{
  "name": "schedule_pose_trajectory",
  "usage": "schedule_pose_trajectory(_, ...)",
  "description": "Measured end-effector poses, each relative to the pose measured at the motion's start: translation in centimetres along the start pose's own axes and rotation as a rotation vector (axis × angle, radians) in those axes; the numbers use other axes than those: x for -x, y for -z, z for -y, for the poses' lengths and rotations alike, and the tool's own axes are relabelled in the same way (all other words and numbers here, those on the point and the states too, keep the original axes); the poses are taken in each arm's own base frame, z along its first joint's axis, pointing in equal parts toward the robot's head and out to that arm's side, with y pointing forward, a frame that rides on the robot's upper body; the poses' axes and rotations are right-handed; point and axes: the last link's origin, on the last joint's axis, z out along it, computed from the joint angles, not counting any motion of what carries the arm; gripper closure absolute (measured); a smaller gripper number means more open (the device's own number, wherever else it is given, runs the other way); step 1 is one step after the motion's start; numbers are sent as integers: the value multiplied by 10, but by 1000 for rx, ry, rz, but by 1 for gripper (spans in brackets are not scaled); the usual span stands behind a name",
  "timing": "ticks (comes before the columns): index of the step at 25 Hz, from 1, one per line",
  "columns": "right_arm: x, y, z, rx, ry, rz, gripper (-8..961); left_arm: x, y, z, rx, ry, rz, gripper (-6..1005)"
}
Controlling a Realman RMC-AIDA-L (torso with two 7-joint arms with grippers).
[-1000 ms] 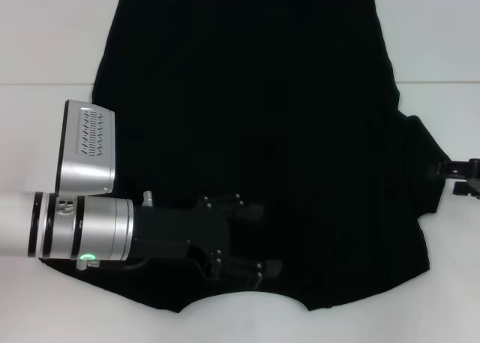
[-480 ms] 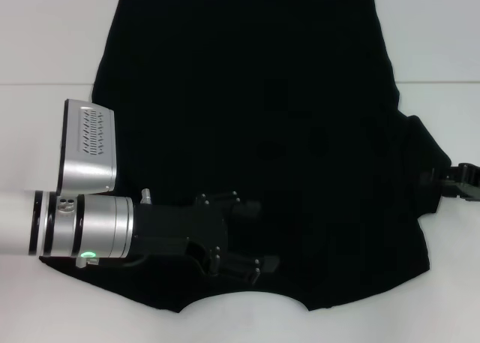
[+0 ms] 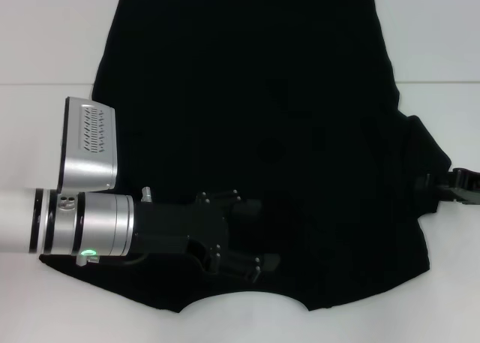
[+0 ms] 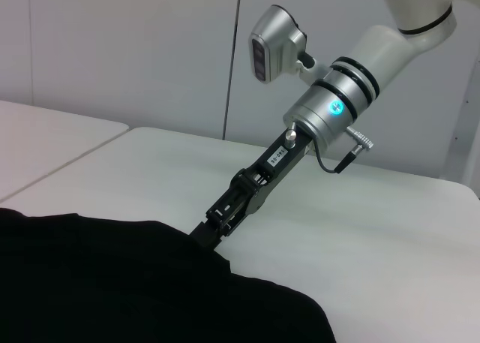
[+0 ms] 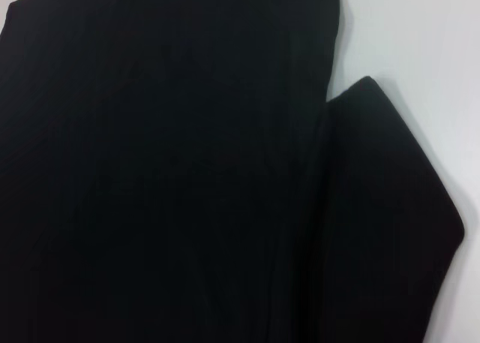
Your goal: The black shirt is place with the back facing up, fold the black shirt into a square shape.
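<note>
Left gripper, black two-finger tool on a silver-and-white arm, hovers low over the large plain black soft-fabric short-sleeved shirt, just above the near collar edge. Its fingers stand apart, nothing between them; whether the tips touch cloth can't be told. Right gripper, black slim tool on its own silver arm, sits at the edge of the right sleeve; in the left wrist view its tip meets the cloth edge, but open or closed on fabric can't be told.

Shirt lies flat, spread on the white tabletop. The curved neckline cutout faces the robot, the hem is at the far side, so the long axis runs near-to-far, collar toward the robot. The right sleeve sticks out sideways toward the right gripper; the left sleeve is mostly hidden under the left arm. No lettering visible.

Risks, as judgement:
- Left gripper may pinch only the top layer, or miss the cloth, since black on black hides depth; the fold would then drag crooked.
- Right gripper holds only the very sleeve edge at best; thin fabric could slip out on lift.
- Uneven pull between the arms would skew the shirt and spoil the square.
- Left arm lying across the near-left corner could snag or bunch cloth when it moves.
</note>
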Motion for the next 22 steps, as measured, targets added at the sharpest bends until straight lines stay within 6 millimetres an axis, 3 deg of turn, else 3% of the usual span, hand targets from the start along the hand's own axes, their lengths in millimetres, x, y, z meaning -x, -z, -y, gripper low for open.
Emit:
schedule_pose_trajectory(18,-4,-5,2,-22,-11,20,652,2,2,1,-13,3,0,41)
schedule_pose_trajectory(22,-4,-6,3,-24,-13,26,819,3,2,2,-21,7,2,42)
